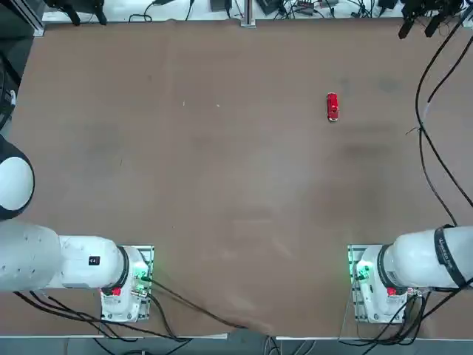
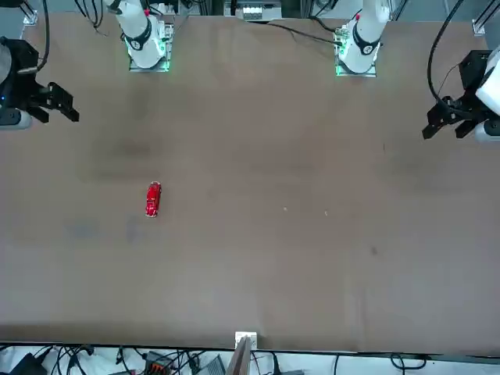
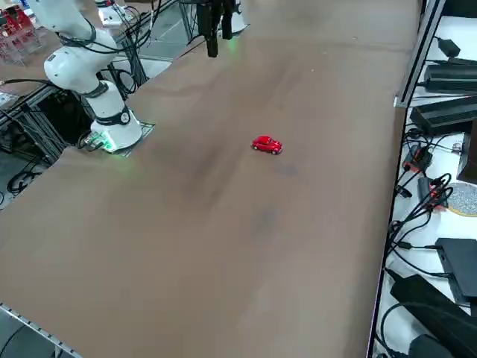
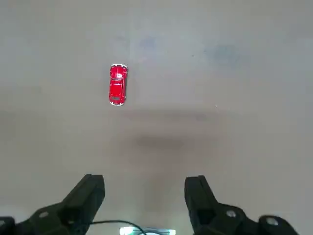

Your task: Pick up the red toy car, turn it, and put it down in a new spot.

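Where the near side of the brown table [image 1: 222, 170] carries the right arm's white base [image 1: 384, 285], black cables [image 1: 403, 333] overlap, so that single strands are hard to trace; the right arm [image 1: 436, 257] itself is cut off by the overhead picture's edge. Farther out, the right gripper [image 4: 145, 183] hangs above the table on the robot's right side, partly out of the overhead picture; in the front view its black body is partly cut off at the picture's edge. Its two fingers stand wide apart in the wrist view, with nothing between them. Beyond it lies the red toy car [image 1: 332, 107], resting on its wheels on the table, well apart from the gripper, its length running roughly away from the base; its underside is hidden, and its pale end details are too small to make out. Past the far table edge, dark equipment and cables [image 1: 295, 7] are cropped, their individual parts indistinct.
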Robot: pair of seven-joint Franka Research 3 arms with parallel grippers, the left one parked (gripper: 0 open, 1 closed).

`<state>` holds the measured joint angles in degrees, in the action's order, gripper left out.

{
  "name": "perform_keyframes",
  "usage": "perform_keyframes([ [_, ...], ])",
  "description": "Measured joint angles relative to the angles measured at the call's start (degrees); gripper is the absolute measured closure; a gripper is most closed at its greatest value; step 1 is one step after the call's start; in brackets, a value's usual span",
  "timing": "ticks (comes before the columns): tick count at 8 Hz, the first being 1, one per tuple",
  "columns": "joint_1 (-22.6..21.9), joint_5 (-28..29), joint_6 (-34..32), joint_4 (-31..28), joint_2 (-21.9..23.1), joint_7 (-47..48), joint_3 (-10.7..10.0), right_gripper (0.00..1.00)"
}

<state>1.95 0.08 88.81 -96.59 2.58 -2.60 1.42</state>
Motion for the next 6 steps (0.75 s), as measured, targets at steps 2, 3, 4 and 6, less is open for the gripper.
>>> perform_keyframes([
  [2,0.2,-0.1,0.0,0.0,-0.3,0.0,-0.1,0.00],
  [3,0.1,-0.1,-0.4,0.0,-0.5,0.0,-0.1,0.00],
  [4,0.1,-0.1,-1.5,0.0,-0.9,0.1,-0.1,0.00],
  [6,0.0,0.0,-4.6,-0.3,-2.1,0.1,0.1,0.00],
])
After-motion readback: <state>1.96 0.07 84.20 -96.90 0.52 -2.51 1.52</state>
